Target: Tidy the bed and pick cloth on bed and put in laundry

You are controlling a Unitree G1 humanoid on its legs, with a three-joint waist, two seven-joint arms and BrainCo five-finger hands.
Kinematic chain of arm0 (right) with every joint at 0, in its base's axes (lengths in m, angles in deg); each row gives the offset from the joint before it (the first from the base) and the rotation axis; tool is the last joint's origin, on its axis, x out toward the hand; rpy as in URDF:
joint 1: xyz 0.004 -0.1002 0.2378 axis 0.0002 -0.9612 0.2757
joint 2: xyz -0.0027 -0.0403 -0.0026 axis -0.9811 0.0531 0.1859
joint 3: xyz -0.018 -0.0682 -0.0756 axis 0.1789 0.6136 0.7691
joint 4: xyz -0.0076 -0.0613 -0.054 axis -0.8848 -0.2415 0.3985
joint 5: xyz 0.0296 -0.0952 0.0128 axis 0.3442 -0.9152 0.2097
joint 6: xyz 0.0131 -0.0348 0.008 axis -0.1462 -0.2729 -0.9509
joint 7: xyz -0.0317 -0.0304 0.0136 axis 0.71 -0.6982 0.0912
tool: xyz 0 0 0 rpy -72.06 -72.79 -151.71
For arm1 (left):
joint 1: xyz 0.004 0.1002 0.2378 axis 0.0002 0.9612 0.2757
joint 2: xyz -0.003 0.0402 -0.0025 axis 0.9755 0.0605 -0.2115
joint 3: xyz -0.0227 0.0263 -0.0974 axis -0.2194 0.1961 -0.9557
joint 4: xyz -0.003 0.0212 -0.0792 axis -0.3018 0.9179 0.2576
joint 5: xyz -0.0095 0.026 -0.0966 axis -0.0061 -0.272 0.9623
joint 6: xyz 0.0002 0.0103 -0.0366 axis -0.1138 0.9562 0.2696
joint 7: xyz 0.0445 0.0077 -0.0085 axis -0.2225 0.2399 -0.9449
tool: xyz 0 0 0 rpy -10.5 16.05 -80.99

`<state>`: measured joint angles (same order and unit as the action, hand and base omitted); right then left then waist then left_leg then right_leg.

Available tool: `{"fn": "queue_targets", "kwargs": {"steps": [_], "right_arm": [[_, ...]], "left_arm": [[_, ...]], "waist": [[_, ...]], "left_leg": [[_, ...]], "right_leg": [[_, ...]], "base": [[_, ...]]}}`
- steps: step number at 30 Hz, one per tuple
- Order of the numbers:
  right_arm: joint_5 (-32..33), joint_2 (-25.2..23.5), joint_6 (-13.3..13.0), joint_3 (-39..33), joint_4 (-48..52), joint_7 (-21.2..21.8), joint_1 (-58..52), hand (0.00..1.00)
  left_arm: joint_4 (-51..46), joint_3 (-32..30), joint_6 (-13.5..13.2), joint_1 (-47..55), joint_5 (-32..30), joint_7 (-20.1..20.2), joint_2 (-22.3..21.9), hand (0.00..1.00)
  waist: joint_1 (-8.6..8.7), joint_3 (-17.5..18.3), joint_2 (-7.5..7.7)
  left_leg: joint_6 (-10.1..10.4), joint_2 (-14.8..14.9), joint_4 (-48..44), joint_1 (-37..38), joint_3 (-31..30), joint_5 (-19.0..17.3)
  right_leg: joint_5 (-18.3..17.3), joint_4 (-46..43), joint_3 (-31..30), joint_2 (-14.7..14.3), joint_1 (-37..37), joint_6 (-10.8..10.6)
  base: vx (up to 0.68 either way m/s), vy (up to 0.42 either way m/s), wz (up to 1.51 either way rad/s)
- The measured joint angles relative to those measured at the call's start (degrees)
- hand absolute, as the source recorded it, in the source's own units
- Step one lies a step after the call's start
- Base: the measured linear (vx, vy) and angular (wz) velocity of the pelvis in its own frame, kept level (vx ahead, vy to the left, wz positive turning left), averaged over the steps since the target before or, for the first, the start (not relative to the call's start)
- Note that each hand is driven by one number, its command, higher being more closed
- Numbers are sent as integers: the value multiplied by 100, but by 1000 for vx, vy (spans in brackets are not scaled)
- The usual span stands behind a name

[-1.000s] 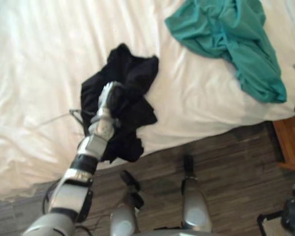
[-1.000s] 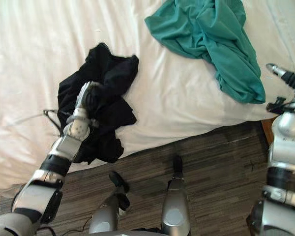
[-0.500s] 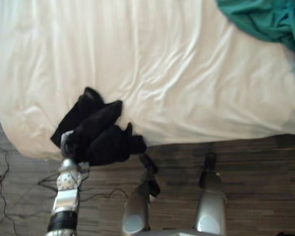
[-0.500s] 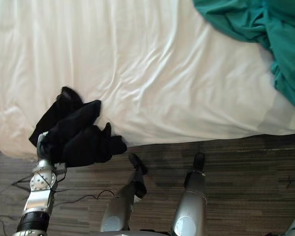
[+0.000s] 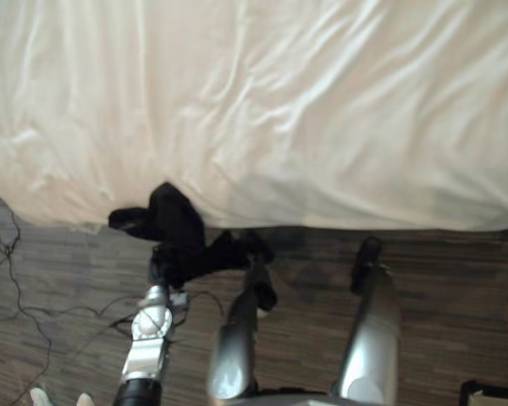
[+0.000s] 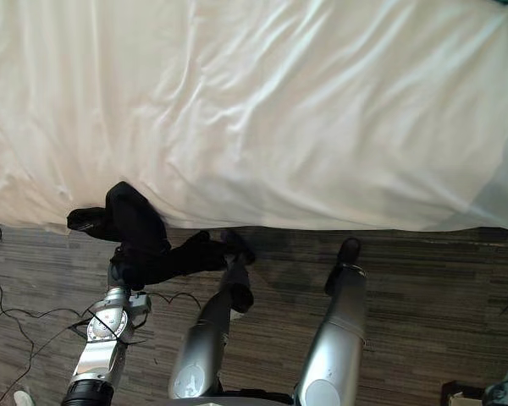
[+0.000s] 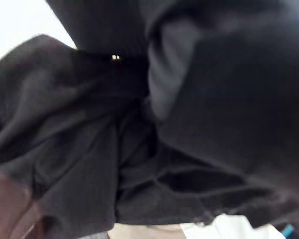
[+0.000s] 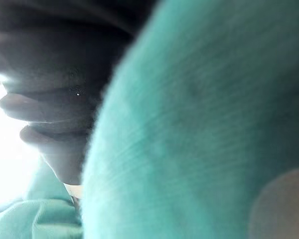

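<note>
The left hand (image 6: 114,306) is buried in a bunched black cloth (image 6: 140,241), raised over the wooden floor (image 6: 440,279) at the white bed's (image 6: 279,110) edge. It grips the cloth. Blurred teal cloth (image 8: 199,129) crowds the right wrist view.

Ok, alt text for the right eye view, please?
A black cloth is bunched over the robot's left hand, at the near edge of a rumpled white-sheeted bed; dark wood floor lies below.
</note>
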<state>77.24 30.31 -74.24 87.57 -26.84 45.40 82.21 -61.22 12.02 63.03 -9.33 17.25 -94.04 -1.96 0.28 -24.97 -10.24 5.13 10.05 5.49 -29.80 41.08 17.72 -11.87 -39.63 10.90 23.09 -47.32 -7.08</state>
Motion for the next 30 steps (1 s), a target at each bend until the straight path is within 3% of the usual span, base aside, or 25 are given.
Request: {"fn": "queue_targets", "kwargs": {"steps": [5,8,10,12,14,15,17,18,21,23,26,27,29,30], "right_arm": [[272,3,-28,-50,-37,113,-195,100],[447,-191,-36,-619,143,130,-1122,100],[513,-671,20,-1382,744,149,-2165,100],[779,-1564,-10,-2311,1879,190,-3772,100],[957,-2467,-21,-2710,2639,230,-4917,100],[1050,-3016,-45,-2938,3074,250,-5558,100],[1202,-3899,-118,-3062,3454,341,-6308,100],[1327,-4464,-157,-3070,3481,456,-6673,100],[1438,-5577,-171,-3070,3478,678,-7344,100],[1439,-6025,-171,-2992,3471,770,-7603,100],[1278,-6412,-148,-2696,3435,870,-7954,100],[1235,-6514,-117,-2607,3349,876,-8062,100],[1040,-6648,-93,-2569,3193,855,-8168,100],[988,-6713,-83,-2565,3088,842,-8215,100]], "left_arm": [[-7,58,-7,0,44,124,-16,100],[-7,114,6,9,38,124,-180,100],[-9,120,12,77,36,119,-273,100],[-81,117,92,81,31,115,-296,100],[-176,113,101,80,31,110,-296,100],[-176,110,122,42,27,109,-291,100],[-174,91,154,34,39,87,-268,100],[-160,98,190,74,40,90,-274,100],[-159,95,202,218,41,97,-286,100],[-159,95,208,244,43,101,-333,100],[-160,125,215,423,93,126,-575,100],[-159,180,220,469,111,126,-673,100],[-157,285,231,546,217,133,-708,100],[-158,286,232,671,245,129,-739,100]], "waist": [[-46,11,20],[-84,18,33],[-103,87,165],[-48,165,311],[56,269,462],[74,394,545],[95,590,748],[205,733,832],[215,1197,927],[215,1288,965],[241,1416,977],[259,1428,955],[262,1430,969],[261,1430,981]], "left_leg": [[-90,1,-10,32,16,70],[-168,32,-11,353,31,133],[-165,88,-12,632,26,131],[-153,135,-12,950,-44,117],[-158,165,-14,1227,-139,-13],[-334,163,-67,1348,-189,-145],[-352,92,-264,1485,-346,-320],[-400,19,-287,1620,-544,-400],[-455,-122,-280,1751,-758,-558],[-492,-203,-270,1884,-817,-649],[-524,-324,-170,2064,-1007,-773],[-524,-311,-88,2148,-1150,-773],[-523,-301,-16,2285,-1379,-772],[-529,-303,-16,2388,-1530,-778]], "right_leg": [[1,4,1,5,63,0],[1,104,183,-12,546,0],[-1,239,322,-39,922,-2],[-14,502,631,-68,1578,-25],[-60,680,935,-44,2175,-101],[-72,730,1122,-9,2477,-126],[-62,924,1378,74,2959,-183],[-6,1165,1623,68,3406,-286],[303,2015,1912,-72,4080,-481],[478,2386,2036,-114,4427,-496],[701,2413,2153,-93,4709,-259],[835,2039,2194,-64,4695,-76],[1067,1358,2163,55,4631,76],[1333,820,2021,163,4527,321]], "base": [[-9,-63,2],[-12,-94,4],[9,-124,0],[40,-114,23],[51,-102,50],[77,-91,58],[118,-79,62],[128,-64,67],[167,13,41],[157,77,23],[84,62,30],[69,39,53],[90,36,64],[187,72,81]]}}
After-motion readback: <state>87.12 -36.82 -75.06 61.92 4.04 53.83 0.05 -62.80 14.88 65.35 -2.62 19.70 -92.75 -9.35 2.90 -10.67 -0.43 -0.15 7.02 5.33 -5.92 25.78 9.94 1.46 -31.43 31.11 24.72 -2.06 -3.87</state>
